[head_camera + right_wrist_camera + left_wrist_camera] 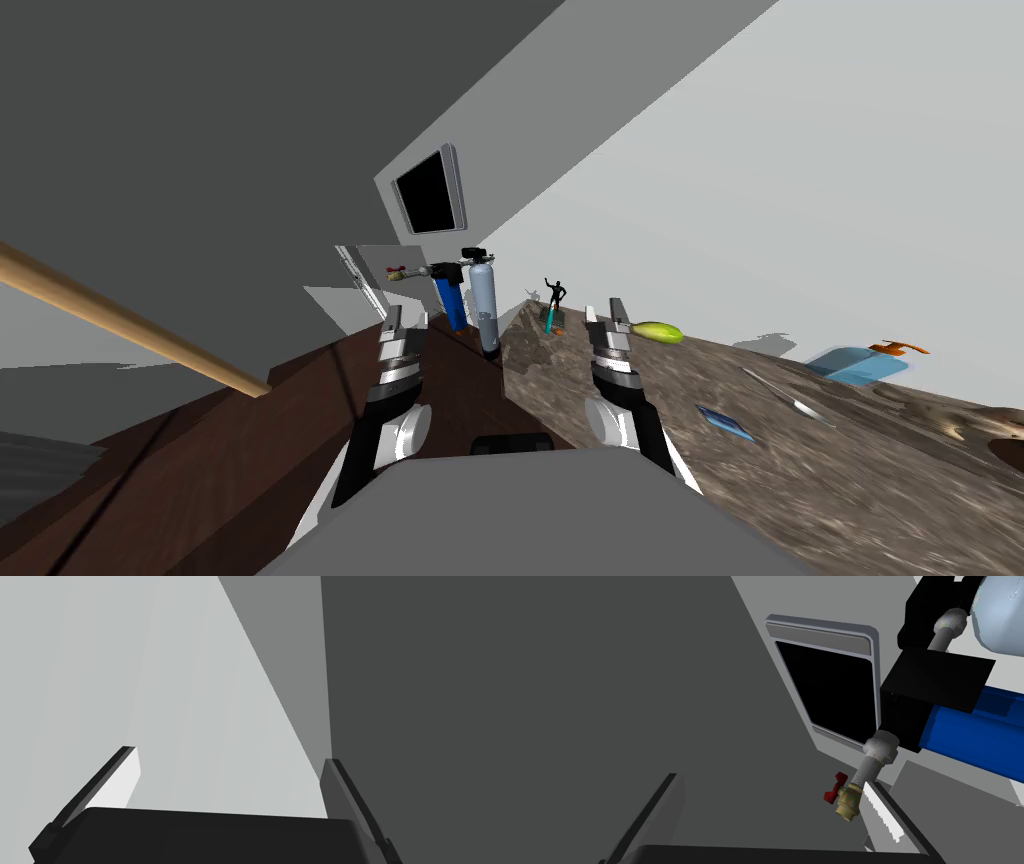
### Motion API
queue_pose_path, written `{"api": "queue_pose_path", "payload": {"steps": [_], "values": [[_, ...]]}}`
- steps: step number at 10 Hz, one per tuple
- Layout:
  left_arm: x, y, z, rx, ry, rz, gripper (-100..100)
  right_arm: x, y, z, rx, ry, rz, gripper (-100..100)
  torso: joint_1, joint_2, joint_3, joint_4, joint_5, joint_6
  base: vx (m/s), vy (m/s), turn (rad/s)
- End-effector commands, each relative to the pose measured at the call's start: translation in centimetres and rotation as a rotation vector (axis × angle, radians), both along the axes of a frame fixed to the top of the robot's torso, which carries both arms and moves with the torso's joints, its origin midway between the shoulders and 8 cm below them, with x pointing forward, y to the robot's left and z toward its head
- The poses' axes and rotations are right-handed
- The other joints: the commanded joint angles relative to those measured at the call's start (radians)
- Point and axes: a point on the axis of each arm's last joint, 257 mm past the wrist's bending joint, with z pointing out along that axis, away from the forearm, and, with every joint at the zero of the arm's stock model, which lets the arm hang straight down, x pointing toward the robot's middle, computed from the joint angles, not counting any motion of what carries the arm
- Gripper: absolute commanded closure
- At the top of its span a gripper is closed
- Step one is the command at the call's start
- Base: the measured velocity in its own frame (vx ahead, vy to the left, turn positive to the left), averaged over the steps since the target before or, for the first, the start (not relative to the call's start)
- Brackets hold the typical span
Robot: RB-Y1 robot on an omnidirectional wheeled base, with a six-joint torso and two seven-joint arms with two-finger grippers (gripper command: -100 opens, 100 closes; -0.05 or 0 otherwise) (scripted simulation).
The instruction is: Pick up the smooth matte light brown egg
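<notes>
Left gripper point(410, 320), fingers apart, above dark brown floor point(250, 450) beside the edge of the mottled grey-brown stone counter point(820, 500). Right gripper point(606, 318), fingers apart, over bare counter near that edge. Light brown egg: place cannot be told.

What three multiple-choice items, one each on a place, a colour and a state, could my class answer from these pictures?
1. Where does the yellow-green oblong thing lie?
A) on the mottled counter
B) on a chair
C) in a gripper

2. What colour is the valve handle on the pipe?
A) green
B) red
C) white

3. Right gripper: how do its jaws stand?
A) shut on an egg
B) shut on nothing
C) open, empty

Answers:
1 A, the head view shows it resting on the counter's far part.
2 B, the left wrist view shows it red.
3 C, the jaws stand well apart with nothing between them.
</notes>
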Motion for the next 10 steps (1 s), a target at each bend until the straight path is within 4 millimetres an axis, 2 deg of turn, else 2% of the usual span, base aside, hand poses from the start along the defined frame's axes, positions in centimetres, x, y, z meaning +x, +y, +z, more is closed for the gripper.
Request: {"api": "queue_pose_path", "payload": {"steps": [1, 6, 7, 8, 9, 10], "values": [[0.0, 0.0, 0.0, 0.0, 0.0, 0.0, 0, 0.6, 0.4, -0.4, -0.018, 0.02, 0.033, -100, 0.0, 0.0, 0.0, 0.0, 0.0, 0.0, -0.01, 0.004, -0.037], [0.0, 0.0, 0.0, 0.0, 0.0, 0.0, 0, 5.0, 1.5, -3.0, -0.007, 0.145, 0.187, -100, 0.001, 0.002, 0.001, 0.0, 0.0, 0.0, -0.035, 0.015, -0.077], [0.0, 0.0, 0.0, 0.0, 0.0, 0.0, 0, 5.2, 1.5, -3.1, 0.004, 0.152, 0.196, -100, 0.001, 0.003, 0.001, 0.001, 0.0, 0.0, -0.037, 0.014, -0.031], [0.0, 0.0, 0.0, 0.0, 0.0, 0.0, 0, 6.4, 1.6, -3.9, 0.022, 0.189, 0.227, -100, 0.001, 0.002, 0.001, 0.001, 0.0, 0.0, -0.038, 0.013, -0.074], [0.0, 0.0, 0.0, 0.0, 0.0, 0.0, 0, 6.4, 1.6, -3.9, 0.027, 0.188, 0.232, -100, 0.001, 0.002, 0.001, 0.001, 0.0, 0.0, -0.03, 0.01, -0.039], [0.0, 0.0, 0.0, 0.0, 0.0, 0.0, 0, 7.7, 1.6, -4.7, 0.052, 0.227, 0.264, -100, 0.001, 0.002, 0.001, 0.0, 0.0, 0.0, -0.035, 0.009, -0.08]]}}
